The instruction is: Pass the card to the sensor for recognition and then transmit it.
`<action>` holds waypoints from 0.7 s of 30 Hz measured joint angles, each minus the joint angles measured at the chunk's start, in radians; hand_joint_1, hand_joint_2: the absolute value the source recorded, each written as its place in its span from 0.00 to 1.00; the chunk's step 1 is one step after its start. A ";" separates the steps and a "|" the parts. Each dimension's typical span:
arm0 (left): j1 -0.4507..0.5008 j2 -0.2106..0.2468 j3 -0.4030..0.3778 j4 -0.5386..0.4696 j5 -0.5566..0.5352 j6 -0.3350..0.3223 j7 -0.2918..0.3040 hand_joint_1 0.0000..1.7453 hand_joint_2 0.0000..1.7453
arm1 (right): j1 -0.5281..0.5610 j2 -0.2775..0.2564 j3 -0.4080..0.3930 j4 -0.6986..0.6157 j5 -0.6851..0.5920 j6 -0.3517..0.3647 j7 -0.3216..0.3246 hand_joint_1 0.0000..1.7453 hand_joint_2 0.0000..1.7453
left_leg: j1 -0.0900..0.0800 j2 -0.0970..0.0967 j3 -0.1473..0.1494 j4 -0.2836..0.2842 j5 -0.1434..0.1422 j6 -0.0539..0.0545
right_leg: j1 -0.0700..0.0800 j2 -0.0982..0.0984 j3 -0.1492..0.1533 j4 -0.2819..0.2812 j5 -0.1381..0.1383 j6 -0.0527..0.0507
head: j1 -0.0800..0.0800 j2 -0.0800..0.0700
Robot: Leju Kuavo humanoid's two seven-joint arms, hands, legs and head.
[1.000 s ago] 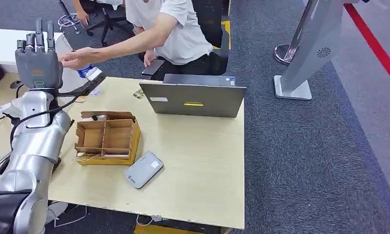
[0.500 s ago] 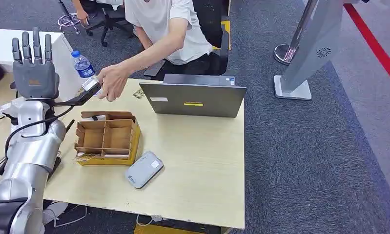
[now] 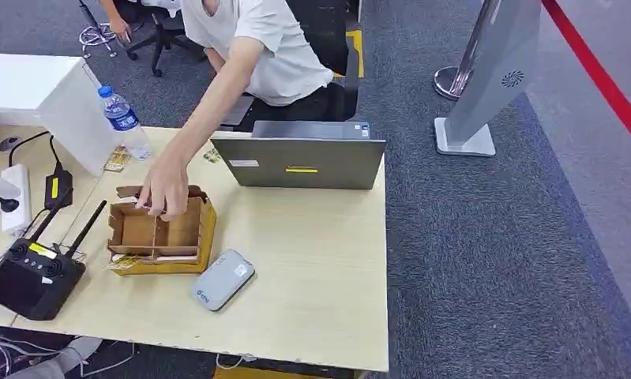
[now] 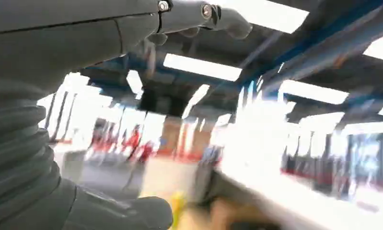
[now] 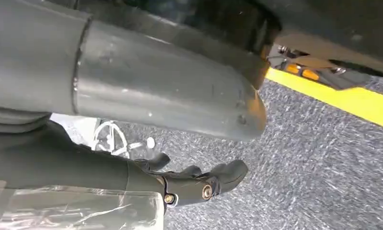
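Note:
In the head view a person's hand [image 3: 165,193] reaches down onto the far rim of the divided cardboard box [image 3: 160,237] on the wooden table [image 3: 312,268]. No card is plainly visible there. The grey card sensor [image 3: 223,279] lies flat just in front of the box, to its right. In the blurred left wrist view my left hand [image 4: 60,43] points up at ceiling lights, thumb [image 4: 132,215] and fingers [image 4: 208,12] apart with nothing between them. My right hand [image 5: 194,184] hangs over grey carpet and holds nothing.
A grey laptop [image 3: 298,162] stands at the table's far edge with the person seated behind it. A water bottle [image 3: 121,118], a power strip [image 3: 12,197] and a black remote with antennas [image 3: 31,272] sit on the left. A grey stand [image 3: 486,79] is on the carpet at right.
My raised left arm has dropped out of the head view, and the camera has shifted. The person's hand took the thing at my left hand and moved down to the box.

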 joint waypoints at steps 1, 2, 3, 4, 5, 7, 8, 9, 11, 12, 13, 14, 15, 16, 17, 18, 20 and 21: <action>0.019 0.028 0.104 0.077 0.083 -0.092 0.001 0.00 1.00 | 0.002 -0.004 0.000 0.000 0.003 0.000 -0.004 0.00 0.00 | 0.000 -0.002 0.000 0.000 0.000 0.000 | 0.001 -0.002 0.000 0.000 -0.001 0.000 | -0.001 0.000; 0.030 0.046 0.203 0.151 0.153 -0.147 0.033 0.00 1.00 | 0.003 -0.008 0.000 0.000 0.005 0.000 -0.007 0.00 0.00 | 0.000 -0.005 0.000 0.000 -0.001 0.000 | 0.001 -0.005 0.001 -0.001 -0.003 0.001 | 0.000 0.000; 0.047 0.054 0.280 0.216 0.211 -0.167 0.064 0.00 1.00 | 0.004 -0.011 0.000 0.000 0.005 0.000 -0.008 0.00 0.00 | 0.000 -0.011 0.000 0.000 -0.001 0.000 | 0.000 -0.011 0.004 -0.001 -0.004 0.001 | -0.001 0.000; 0.063 0.054 0.352 0.278 0.272 -0.177 0.090 0.00 1.00 | 0.003 -0.014 0.000 0.000 0.007 0.000 -0.008 0.00 0.00 | 0.000 -0.014 0.000 0.000 -0.002 0.001 | 0.001 -0.014 0.005 -0.001 -0.006 0.002 | -0.002 0.000; 0.083 0.036 0.435 0.338 0.375 -0.195 0.105 0.00 1.00 | 0.003 -0.016 0.001 0.000 0.010 0.000 -0.011 0.00 0.00 | 0.000 -0.018 0.001 0.000 -0.002 0.002 | 0.000 -0.019 0.007 -0.002 -0.007 0.003 | -0.001 0.000; 0.117 -0.045 0.585 0.420 0.654 -0.217 0.095 0.00 1.00 | 0.000 -0.021 0.002 0.000 0.010 -0.006 -0.015 0.00 0.00 | -0.005 -0.025 0.003 0.000 -0.002 0.003 | -0.003 -0.025 0.010 -0.003 -0.010 0.006 | -0.002 0.000; 0.133 -0.094 0.647 0.461 0.795 -0.222 0.084 0.00 0.00 | 0.000 -0.021 0.003 0.000 0.015 -0.011 -0.015 0.00 0.00 | -0.006 -0.027 0.004 0.000 -0.002 0.004 | -0.005 -0.026 0.010 -0.003 -0.011 0.007 | -0.003 0.000; 0.147 -0.153 0.692 0.496 0.890 -0.218 0.073 0.00 0.00 | -0.001 -0.022 0.006 0.000 0.019 -0.015 -0.015 0.00 0.00 | -0.005 -0.029 0.004 0.000 -0.003 0.005 | -0.005 -0.029 0.012 -0.004 -0.011 0.007 | -0.002 0.000; 0.159 -0.246 0.754 0.555 0.964 -0.186 0.065 0.00 1.00 | -0.003 -0.024 0.008 0.000 0.026 -0.019 -0.014 0.00 0.00 | -0.007 -0.032 0.005 0.000 -0.002 0.008 | -0.006 -0.034 0.015 -0.006 -0.011 0.007 | 0.000 0.000; 0.163 -0.300 0.778 0.579 0.969 -0.173 0.065 0.00 1.00 | -0.005 -0.024 0.011 0.000 0.035 -0.020 -0.012 0.00 0.00 | -0.007 -0.033 0.005 0.001 -0.002 0.010 | -0.006 -0.035 0.016 -0.006 -0.010 0.009 | -0.001 0.000; 0.163 -0.346 0.793 0.600 0.961 -0.151 0.075 0.00 1.00 | -0.006 -0.024 0.018 0.000 0.048 -0.020 -0.007 0.00 0.00 | -0.007 -0.033 0.005 0.001 -0.001 0.011 | -0.007 -0.035 0.017 -0.008 -0.009 0.010 | 0.000 0.000; 0.163 -0.387 0.801 0.616 0.944 -0.141 0.086 0.00 1.00 | -0.008 -0.024 0.026 0.000 0.055 -0.018 -0.003 0.00 0.00 | -0.008 -0.033 0.005 0.001 -0.001 0.013 | -0.007 -0.035 0.017 -0.008 -0.008 0.012 | 0.001 0.000; 0.163 -0.423 0.801 0.630 0.916 -0.136 0.100 0.00 1.00 | -0.009 -0.024 0.031 0.000 0.056 -0.011 0.007 0.00 1.00 | -0.008 -0.033 0.005 0.002 -0.001 0.013 | -0.007 -0.035 0.017 -0.009 -0.007 0.013 | 0.002 0.000; 0.160 -0.465 0.798 0.646 0.847 -0.109 0.127 0.00 1.00 | -0.011 -0.024 0.032 0.000 0.056 -0.003 0.023 0.00 1.00 | -0.008 -0.033 0.005 0.002 -0.001 0.013 | -0.007 -0.035 0.018 -0.010 -0.006 0.014 | 0.003 0.000; 0.158 -0.497 0.786 0.657 0.774 -0.091 0.156 0.00 1.00 | -0.011 -0.023 0.033 0.000 0.058 0.002 0.030 0.00 1.00 | -0.008 -0.033 0.005 0.002 -0.001 0.014 | -0.007 -0.035 0.018 -0.010 -0.006 0.015 | 0.003 0.000; 0.159 -0.520 0.758 0.665 0.683 -0.098 0.190 0.00 1.00 | -0.011 -0.023 0.037 0.000 0.062 0.003 0.036 0.00 1.00 | -0.008 -0.032 0.005 0.003 -0.001 0.014 | -0.007 -0.034 0.019 -0.010 -0.005 0.015 | 0.005 0.000; 0.157 -0.561 0.686 0.674 0.579 -0.133 0.223 0.00 1.00 | -0.010 -0.023 0.047 0.000 0.071 0.004 0.043 0.00 1.00 | -0.008 -0.032 0.004 0.003 0.000 0.015 | -0.007 -0.034 0.019 -0.010 -0.004 0.017 | 0.004 0.000; 0.153 -0.572 0.659 0.675 0.545 -0.154 0.236 0.00 1.00 | -0.011 -0.023 0.051 0.000 0.076 0.005 0.043 0.00 1.00 | -0.008 -0.032 0.005 0.003 0.000 0.015 | -0.007 -0.034 0.020 -0.010 -0.004 0.017 | 0.004 0.000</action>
